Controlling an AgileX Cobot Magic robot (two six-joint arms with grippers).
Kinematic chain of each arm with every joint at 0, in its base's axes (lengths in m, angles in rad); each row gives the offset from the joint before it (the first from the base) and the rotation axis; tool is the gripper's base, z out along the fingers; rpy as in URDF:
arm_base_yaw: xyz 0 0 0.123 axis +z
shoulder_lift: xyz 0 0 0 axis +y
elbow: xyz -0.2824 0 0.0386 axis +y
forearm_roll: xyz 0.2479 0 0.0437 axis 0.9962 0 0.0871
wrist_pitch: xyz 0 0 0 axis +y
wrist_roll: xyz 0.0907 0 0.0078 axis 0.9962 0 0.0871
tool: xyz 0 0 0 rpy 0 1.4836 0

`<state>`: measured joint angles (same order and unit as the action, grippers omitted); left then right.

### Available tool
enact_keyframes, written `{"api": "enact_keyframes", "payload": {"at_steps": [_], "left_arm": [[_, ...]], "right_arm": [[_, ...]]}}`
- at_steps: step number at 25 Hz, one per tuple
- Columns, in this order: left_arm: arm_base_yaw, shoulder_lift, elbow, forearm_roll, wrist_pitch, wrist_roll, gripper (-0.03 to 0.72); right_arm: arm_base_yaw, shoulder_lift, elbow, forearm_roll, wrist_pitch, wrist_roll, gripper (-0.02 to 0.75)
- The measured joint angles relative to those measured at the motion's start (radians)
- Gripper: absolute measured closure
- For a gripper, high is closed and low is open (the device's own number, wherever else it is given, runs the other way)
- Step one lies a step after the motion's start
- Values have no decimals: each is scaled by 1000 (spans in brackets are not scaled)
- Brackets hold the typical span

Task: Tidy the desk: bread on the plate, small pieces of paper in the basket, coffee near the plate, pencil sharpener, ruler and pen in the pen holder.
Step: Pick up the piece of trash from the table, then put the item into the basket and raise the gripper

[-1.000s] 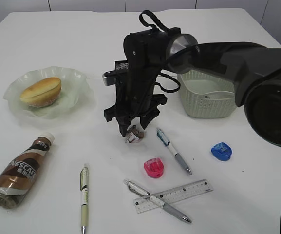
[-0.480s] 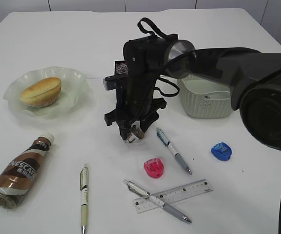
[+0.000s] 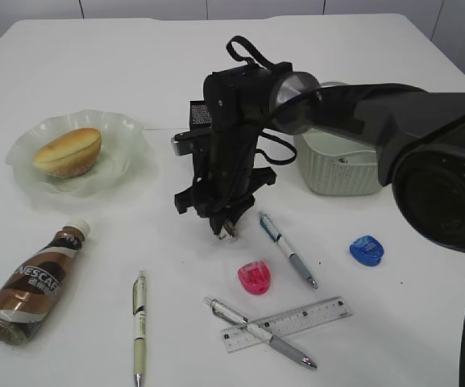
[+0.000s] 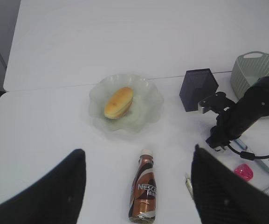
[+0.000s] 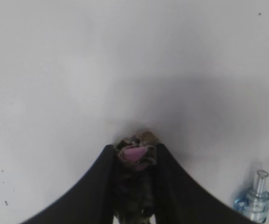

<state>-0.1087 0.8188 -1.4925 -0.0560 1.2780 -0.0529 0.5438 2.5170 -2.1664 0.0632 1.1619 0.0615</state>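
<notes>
Pens lie nearest the lower edge of the exterior view: a pale green pen at lower centre-left and a silver pen crossing over the clear ruler at lower centre-right. At the lower left the coffee is laid on its side on the desk, white cap pointing towards the plate. A pink pencil sharpener is seen just above the ruler, a blue pencil sharpener well to its right, and a blue-tipped pen between them. At the frame's centre the right gripper is held above the desk, its fingers clamped on a small piece of paper; in the right wrist view the wad is pinched between the two dark fingers with its shadow on the white surface below. The bread is seen resting in the plate at middle left. Farther back, the basket stands right of the arm, and the pen holder is seen behind the arm in the left wrist view. The left gripper is shown spread wide apart, gripping nothing, high above the coffee.
</notes>
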Motion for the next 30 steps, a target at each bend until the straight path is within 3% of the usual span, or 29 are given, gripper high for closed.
{"api": "enact_keyframes", "payload": {"at_steps": [3, 6, 22, 25, 30], "left_arm": [[0, 0, 0, 0, 0, 0, 175], [0, 0, 0, 0, 0, 0, 175], [0, 0, 0, -19, 1, -31, 174], [0, 0, 0, -33, 1, -34, 174], [0, 0, 0, -33, 1, -37, 174]], "right_arm": [[0, 2, -21, -2, 21, 0, 657], [0, 8, -58, -2, 50, 2, 722], [-13, -145, -115, -30, 69, 9, 732], [-58, -198, -115, -34, 73, 9, 732], [-205, -238, -115, -44, 76, 9, 732]]}}
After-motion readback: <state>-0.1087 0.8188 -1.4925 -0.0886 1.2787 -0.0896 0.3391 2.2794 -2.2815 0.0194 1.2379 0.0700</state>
